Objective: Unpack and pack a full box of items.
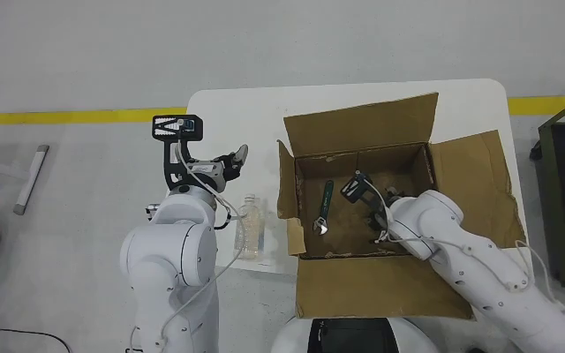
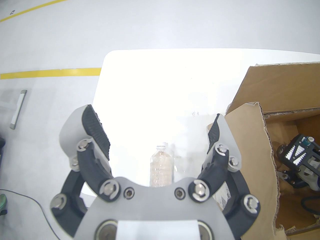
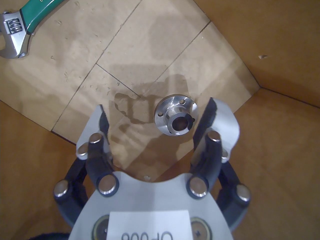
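Right gripper [image 3: 157, 104] spread wide and empty, deep in the box [image 1: 362, 128]; metal flange [image 3: 176, 118] on the floor just ahead, in line with the gap, bore up, no long axis. Wrench [image 1: 324, 208] toward 9 o'clock. Left gripper [image 2: 152, 112], also spread, farther off, outside.

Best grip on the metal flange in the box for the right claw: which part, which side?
Grip the metal flange by its raised hub, or across the disc rim, coming straight down. It lies flat on the box floor, hub and bore up, so there is probably no way in from the side. The open right claw hangs above it, off-centre; centre it first.
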You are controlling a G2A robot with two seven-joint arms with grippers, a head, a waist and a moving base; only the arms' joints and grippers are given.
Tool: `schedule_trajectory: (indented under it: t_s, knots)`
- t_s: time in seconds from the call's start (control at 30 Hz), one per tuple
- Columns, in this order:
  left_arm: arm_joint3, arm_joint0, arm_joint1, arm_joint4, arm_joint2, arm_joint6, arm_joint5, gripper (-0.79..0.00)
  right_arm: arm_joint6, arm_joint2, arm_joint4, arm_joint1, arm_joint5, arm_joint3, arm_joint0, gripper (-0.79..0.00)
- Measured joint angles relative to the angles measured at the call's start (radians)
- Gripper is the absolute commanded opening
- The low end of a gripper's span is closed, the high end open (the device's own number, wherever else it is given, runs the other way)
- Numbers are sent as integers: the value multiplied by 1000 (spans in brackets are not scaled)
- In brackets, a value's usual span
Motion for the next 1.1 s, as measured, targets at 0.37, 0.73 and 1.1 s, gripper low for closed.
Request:
schedule_trajectory:
  t_s: [0.37,0.73,1.1]
  knots:
    - [0,0,0,0,0,0,0,0,-34,23,45,-6,-27,0,-22,-280]
    - [0,0,0,0,0,0,0,0,-18,-8,14,-17,-62,-39,-11,-191]
    - [0,0,0,0,0,0,0,0,-5,2,-34,-24,-41,-24,-17,-434]
